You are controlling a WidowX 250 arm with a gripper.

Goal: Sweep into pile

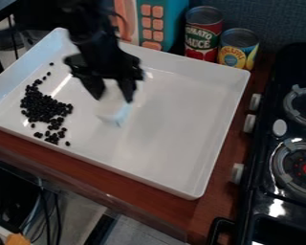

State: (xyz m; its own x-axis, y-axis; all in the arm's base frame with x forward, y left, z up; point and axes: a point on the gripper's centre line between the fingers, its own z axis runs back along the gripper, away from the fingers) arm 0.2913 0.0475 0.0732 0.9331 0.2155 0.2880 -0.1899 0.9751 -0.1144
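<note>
Black beans (44, 109) lie in a loose heap on the left part of the white tray (175, 139), with several strays above and below the heap. My gripper (112, 95) hangs over the tray to the right of the beans. Its two fingers are shut on a whitish block-like tool (114, 111), which points down toward the tray floor. Whether the tool's lower edge touches the tray, I cannot tell. A gap of tray floor lies between the tool and the beans.
Behind the tray stand a red-labelled can (202, 34), a yellow-labelled can (238, 48) and a teal toy (160, 21) with orange buttons. A black stove (280, 158) with knobs is at the right. The tray's raised walls border the space around my gripper.
</note>
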